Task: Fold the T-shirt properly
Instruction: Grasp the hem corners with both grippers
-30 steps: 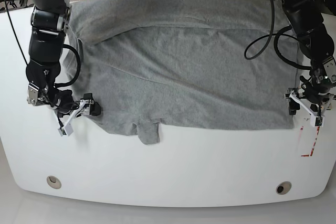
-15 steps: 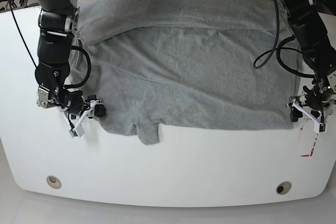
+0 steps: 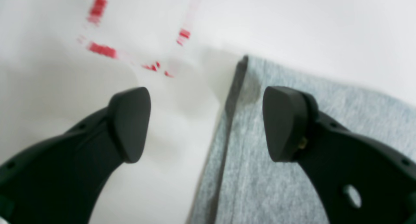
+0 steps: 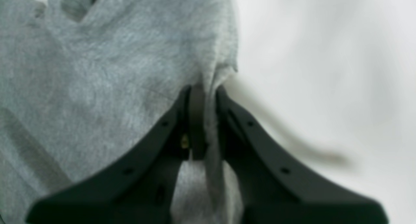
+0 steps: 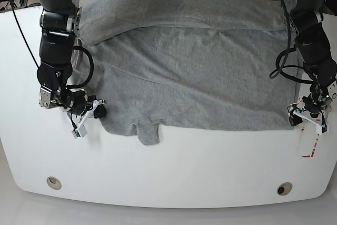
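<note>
Two pincers work at the near corners of a large heather-grey cotton T-shirt (image 5: 189,72) spread plain side up on the white tabletop (image 5: 168,167). At the lower left of the base view, the right pincer (image 5: 90,114) is pinched tight on the shirt's edge; its wrist view shows a bunched ridge of grey cloth drawn up between the black fingers (image 4: 227,120), which stand almost together. At the lower right of the base view, the left pincer (image 5: 308,118) is spread wide and holds nothing. Seen from its wrist camera, one black pad (image 3: 130,123) stands over bare tabletop and the other over the grey fabric, with the shirt's straight side edge running between them; whether the pads touch the surface cannot be told. Smudged red marks (image 3: 102,50) lie on the tabletop just beyond that corner.

Farther back, the shirt's long axis runs left to right across the base view. Along the near edge a small flap of cloth (image 5: 148,133) juts toward the camera. At the far edge, a broad band is folded over along the top of the frame.
</note>
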You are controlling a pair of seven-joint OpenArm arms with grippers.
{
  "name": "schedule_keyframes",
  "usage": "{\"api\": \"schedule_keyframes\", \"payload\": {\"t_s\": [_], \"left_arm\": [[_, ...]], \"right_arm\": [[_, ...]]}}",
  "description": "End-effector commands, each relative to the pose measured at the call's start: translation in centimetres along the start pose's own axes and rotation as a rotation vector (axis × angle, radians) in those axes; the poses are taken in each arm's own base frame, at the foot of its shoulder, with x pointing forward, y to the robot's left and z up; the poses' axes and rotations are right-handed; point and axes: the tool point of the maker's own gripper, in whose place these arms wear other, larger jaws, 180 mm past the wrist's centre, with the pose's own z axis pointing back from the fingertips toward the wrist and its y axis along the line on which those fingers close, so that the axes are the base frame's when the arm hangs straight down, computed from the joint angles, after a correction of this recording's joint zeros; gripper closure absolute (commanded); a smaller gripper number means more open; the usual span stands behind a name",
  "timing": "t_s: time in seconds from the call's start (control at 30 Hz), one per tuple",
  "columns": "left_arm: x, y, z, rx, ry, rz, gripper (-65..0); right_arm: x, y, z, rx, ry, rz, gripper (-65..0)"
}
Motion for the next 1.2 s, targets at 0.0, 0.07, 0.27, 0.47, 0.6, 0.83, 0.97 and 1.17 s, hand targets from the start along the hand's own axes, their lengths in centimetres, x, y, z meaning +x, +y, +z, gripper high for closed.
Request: {"api": "schedule_keyframes", "payload": {"t_s": [0.0, 0.07, 0.27, 0.47, 0.6, 0.83, 0.97, 1.17], "left_arm": [[2.5, -0.2, 0.1, -0.01, -0.058, -0.015, -50.8], [2.2, -1.1, -0.1, -0.024, -0.041, -0.049, -50.8], [1.6, -3.7, -0.9, -0.067, -0.044, -0.088, -50.7], [-0.9, -3.9, -1.6, -0.076, 0.018, -0.062, -47.5], [-1.4, -4.2, -2.1, -0.085, 0.044, -0.037, -32.6], [-0.1, -4.0, -1.9, -0.078, 0.014, -0.052, -5.4], [1.6, -4.6, -1.2, -0.11, -0.029, -0.102, 0.0], [3.7, -6.7, 0.3, -0.198, -0.082, -0.21, 0.0]], "right_arm": [[2.6, -0.5, 1.0, -0.006, -0.062, 0.022, -4.1], [2.6, -0.4, 0.9, -0.005, -0.062, 0.021, -4.1], [2.7, -0.3, 0.9, -0.001, -0.064, 0.019, -4.0], [2.8, -0.3, 0.9, 0.0, -0.068, 0.018, -3.8], [2.9, -0.3, 1.0, -0.001, -0.071, 0.019, -3.8], [2.9, -0.5, 1.1, -0.005, -0.072, 0.021, -3.5], [3.5, -0.5, 1.4, -0.009, -0.082, 0.033, -2.2], [5.0, 0.0, 2.4, -0.022, -0.09, 0.096, 0.0]]}}
